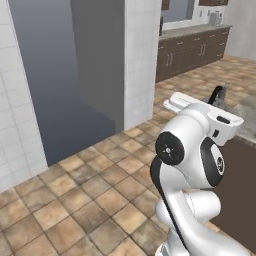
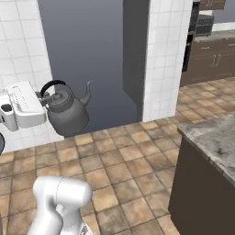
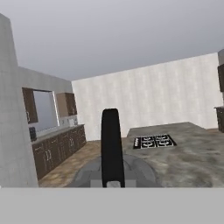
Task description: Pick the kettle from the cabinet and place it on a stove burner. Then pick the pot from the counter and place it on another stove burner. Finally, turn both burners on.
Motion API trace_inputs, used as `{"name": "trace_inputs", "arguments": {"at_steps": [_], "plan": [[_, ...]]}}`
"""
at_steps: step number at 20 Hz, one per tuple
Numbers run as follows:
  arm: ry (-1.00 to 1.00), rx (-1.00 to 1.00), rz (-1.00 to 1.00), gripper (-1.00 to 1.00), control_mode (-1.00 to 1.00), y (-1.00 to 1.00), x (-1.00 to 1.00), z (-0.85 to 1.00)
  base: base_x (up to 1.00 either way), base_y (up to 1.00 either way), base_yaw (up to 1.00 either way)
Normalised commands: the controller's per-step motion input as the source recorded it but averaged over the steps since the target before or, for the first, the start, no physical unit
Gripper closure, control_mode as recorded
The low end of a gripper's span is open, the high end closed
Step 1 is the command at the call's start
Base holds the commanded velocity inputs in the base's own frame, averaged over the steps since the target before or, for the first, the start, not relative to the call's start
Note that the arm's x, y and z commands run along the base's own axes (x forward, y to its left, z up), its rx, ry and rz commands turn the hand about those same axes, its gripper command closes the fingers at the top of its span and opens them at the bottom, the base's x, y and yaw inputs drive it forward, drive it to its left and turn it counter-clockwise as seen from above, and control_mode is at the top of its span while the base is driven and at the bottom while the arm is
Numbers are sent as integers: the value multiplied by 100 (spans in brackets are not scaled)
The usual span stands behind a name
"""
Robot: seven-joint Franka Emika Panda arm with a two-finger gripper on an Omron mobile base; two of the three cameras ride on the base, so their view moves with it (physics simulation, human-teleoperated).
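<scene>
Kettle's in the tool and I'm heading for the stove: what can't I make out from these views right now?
- Tool fingertips: right base view, hidden behind the kettle handle.
- Kettle body: left base view, hidden by the arm; hand view, its handle blocks the middle.
- Stove knobs: hand view, too small.
- Counter: right base view, cut off by the edge.

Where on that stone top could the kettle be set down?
The counter is bare grey stone all around the cooktop, widest on the near side toward the kettle. The stove burners sit bunched together under black grates, with nothing on them. The kettle hangs by its handle from the end effector, above the tiled floor.
</scene>
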Motion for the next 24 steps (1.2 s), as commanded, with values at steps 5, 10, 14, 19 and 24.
{"name": "trace_inputs", "arguments": {"at_steps": [5, 10, 14, 19, 24], "plan": [[0, 0, 0, 100, 100, 0, 0, 0, 60, 14, -29], [0, 0, 0, 100, 100, 0, 0, 0, 59, 13, -28], [0, 0, 0, 100, 100, 0, 0, 0, 54, 11, -29], [0, 0, 0, 100, 100, 0, 0, 0, 52, 14, -29], [0, 0, 0, 100, 100, 0, 0, 0, 48, 14, -30]]}}
